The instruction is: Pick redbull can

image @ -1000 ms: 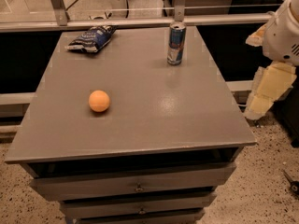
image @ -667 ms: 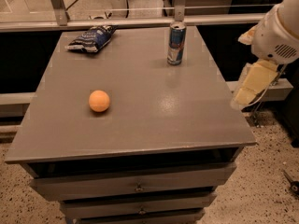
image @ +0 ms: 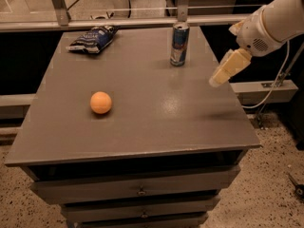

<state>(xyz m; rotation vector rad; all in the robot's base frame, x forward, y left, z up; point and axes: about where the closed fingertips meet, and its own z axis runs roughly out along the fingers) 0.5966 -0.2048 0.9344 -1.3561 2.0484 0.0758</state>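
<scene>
While the redbull can (image: pixel 179 44) stands upright at upper centre of the table (image: pixel 156 118), the gripper (image: pixel 227 69) hovers at right, apart from it, seemingly poised to approach; its opening I cannot tell.

Single high, near view down onto table (image: pixel 166 118), jaws at right.

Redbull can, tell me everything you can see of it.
The redbull can is a slim, tall metal can with blue and silver panels and a silver top rim. It stands upright on the grey table, near the far edge and right of centre. Nothing touches it but the tabletop. The tool hangs in the air to its right, apart from it.
</scene>
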